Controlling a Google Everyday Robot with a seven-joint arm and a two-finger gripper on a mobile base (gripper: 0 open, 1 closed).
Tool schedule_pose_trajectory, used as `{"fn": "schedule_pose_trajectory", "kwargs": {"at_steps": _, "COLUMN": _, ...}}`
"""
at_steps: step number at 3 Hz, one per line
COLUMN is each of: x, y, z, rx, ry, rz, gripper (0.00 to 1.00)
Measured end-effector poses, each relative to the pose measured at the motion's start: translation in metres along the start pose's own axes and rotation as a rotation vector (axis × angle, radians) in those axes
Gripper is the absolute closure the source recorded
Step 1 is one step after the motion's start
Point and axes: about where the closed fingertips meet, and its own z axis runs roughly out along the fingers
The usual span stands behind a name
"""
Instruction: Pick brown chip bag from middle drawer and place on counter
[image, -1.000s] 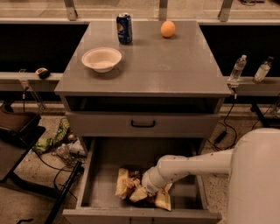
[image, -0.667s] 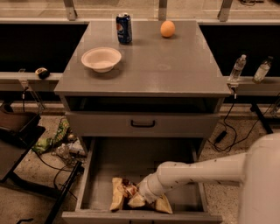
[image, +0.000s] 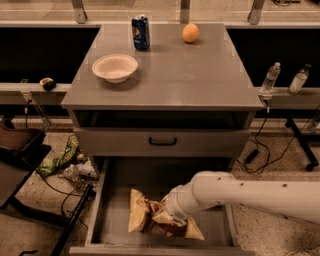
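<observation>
The brown chip bag (image: 148, 226) is crumpled in the open middle drawer (image: 116, 192), near its front edge, with its pale yellow ends sticking out left and right. My gripper (image: 168, 218) reaches down into the drawer from the right on the white arm (image: 240, 192) and sits right on top of the bag's middle; the wrist hides its tip. The counter (image: 175, 75) is the grey cabinet top above.
On the counter stand a white bowl (image: 115, 66), a blue soda can (image: 141, 32) and an orange (image: 190, 33). A shut drawer front with a black handle (image: 162, 141) sits above the open drawer. Two water bottles (image: 270, 77) stand on the right ledge; cables and litter (image: 65, 155) lie on the floor at left.
The arm's end has risen and shifted slightly left. The bag has come up with it and its left end has pushed out and tipped up.
</observation>
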Motion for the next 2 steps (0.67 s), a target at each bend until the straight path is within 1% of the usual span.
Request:
{"fn": "schedule_pose_trajectory", "kwargs": {"at_steps": 1, "x": -0.027, "y": -0.015, "z": -0.068, "rx": 0.016, "ry": -0.012, "rz": -0.079, "gripper": 1.0}}
{"fn": "schedule_pose_trajectory", "kwargs": {"at_steps": 2, "x": -0.054, "y": -0.05, "z": -0.146, "rx": 0.021, "ry": 0.009, "rz": -0.145, "gripper": 1.0}}
